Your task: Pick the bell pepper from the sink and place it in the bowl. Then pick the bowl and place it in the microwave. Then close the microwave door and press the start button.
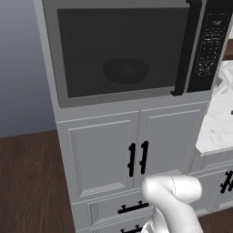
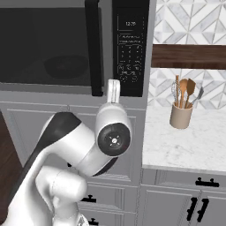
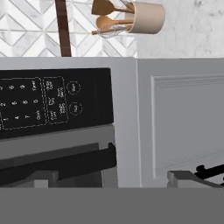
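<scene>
big grey built-in microwave (image 1: 123,50) shut, glossy black round bowl (image 1: 125,70) barely visible through the tinted door (image 1: 119,51), pincer (image 3: 113,179) spread wide, empty, tips cropped

A kitchen: built-in microwave (image 1: 123,50), grey cabinets (image 1: 136,154), marble counter (image 2: 185,141), utensil crock (image 2: 181,117)

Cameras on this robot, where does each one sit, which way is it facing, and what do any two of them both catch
Left base view: behind the arm's left, facing the closed microwave door with the bowl dim behind it; white arm link at the bottom.
Right base view: behind the arm's right, facing the control panel and utensil crock; the arm rises in front.
Hand view: on the hand, rolled sideways, facing the control panel; open gripper at the bottom.
Shared: the right base and hand views both catch crock and panel.
</scene>
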Controlling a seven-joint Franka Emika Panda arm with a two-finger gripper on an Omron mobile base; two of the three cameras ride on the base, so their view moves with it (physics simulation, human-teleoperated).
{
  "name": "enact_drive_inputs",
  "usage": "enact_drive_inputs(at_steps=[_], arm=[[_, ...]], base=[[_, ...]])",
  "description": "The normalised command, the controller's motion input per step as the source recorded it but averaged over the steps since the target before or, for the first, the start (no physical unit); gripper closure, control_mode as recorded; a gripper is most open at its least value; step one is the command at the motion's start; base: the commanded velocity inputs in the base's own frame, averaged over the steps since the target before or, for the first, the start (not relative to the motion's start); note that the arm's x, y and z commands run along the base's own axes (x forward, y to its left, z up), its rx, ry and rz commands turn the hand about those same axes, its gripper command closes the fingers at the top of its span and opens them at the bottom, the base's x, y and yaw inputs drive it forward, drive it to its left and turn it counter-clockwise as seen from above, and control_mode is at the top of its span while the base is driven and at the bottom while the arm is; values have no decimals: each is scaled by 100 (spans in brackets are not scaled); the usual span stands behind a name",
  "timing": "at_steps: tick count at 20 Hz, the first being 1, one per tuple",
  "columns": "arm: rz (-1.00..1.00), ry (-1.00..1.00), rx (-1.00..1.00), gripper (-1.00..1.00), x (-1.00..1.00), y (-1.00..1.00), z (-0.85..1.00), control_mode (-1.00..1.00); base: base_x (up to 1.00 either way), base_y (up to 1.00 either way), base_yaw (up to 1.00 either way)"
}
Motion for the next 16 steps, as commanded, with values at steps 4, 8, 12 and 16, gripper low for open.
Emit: enact_drive_inputs(at_steps=[4, 8, 12, 16], arm=[[5, -9, 1, -100, 63, -5, 0, -100], [4, -7, 0, -100, 51, 0, 0, -100], [3, -4, 0, -100, 40, -1, 0, -100], [3, -1, 1, -100, 26, -12, 0, -100]], base=[[0, 0, 0], [0, 0, 0], [0, 0, 0], [0, 0, 0]])
